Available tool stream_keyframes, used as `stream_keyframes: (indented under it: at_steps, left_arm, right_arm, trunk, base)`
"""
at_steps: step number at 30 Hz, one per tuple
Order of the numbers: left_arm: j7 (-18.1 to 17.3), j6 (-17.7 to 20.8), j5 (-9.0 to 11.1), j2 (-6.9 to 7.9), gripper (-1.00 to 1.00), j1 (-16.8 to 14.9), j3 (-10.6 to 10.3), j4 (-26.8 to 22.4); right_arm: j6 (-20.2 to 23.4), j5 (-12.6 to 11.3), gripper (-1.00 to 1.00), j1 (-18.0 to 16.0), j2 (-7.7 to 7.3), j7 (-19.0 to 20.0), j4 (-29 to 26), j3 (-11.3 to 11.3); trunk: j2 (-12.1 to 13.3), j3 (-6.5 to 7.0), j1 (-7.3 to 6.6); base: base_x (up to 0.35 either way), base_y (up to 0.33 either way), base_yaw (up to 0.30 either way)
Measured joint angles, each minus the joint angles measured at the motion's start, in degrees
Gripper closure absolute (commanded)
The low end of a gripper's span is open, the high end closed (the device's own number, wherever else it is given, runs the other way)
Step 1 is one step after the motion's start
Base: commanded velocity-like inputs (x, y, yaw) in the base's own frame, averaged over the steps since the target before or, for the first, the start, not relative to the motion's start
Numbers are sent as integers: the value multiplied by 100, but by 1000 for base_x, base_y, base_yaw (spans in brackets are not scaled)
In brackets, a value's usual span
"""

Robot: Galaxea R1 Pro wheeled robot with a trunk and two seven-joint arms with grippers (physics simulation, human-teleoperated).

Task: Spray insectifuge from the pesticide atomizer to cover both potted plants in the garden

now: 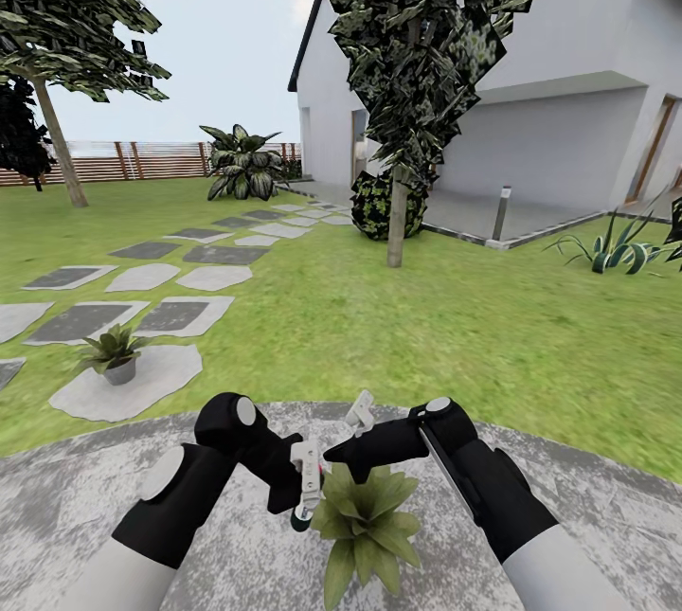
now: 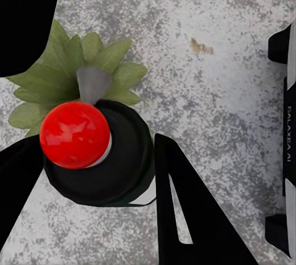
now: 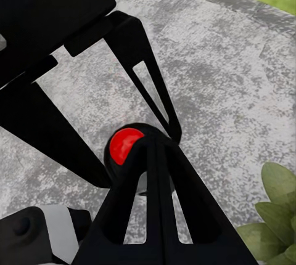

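**Currently held: atomizer over patio plant**

Nearest, left gripper [image 1: 305, 490] is clamped on the pesticide atomizer [image 1: 305, 478], directly above one potted plant [image 1: 365, 524] on the round grey patio [image 1: 587, 497]. Right gripper [image 1: 352, 448] lies close against the bottle; whether it grips cannot be told. Farther left, second potted plant [image 1: 116, 351] on a stepping stone [image 1: 161, 374]. Beyond: lawn [image 1: 426, 327], wooden fence [image 1: 142, 159].

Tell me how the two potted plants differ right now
The near potted plant sits on the grey paved patio, right under both grippers and beside the spray bottle; the far potted plant sits on a pale stepping stone in the lawn, away from the arms. The far one's grey pot shows, while the near one's is hidden under its leaves. Both are low rosettes of pointed green leaves.
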Motion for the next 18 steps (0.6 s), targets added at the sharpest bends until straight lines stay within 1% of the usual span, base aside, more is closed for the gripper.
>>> stream_keyframes:
  at_steps: [18]
  left_arm:
    - [4,0,0,5,100,-46,9,0]
  right_arm:
    - [0,0,100,0,1,0,0,0]
  trunk:
    - [0,0,0]
  base:
    - [0,0,0]
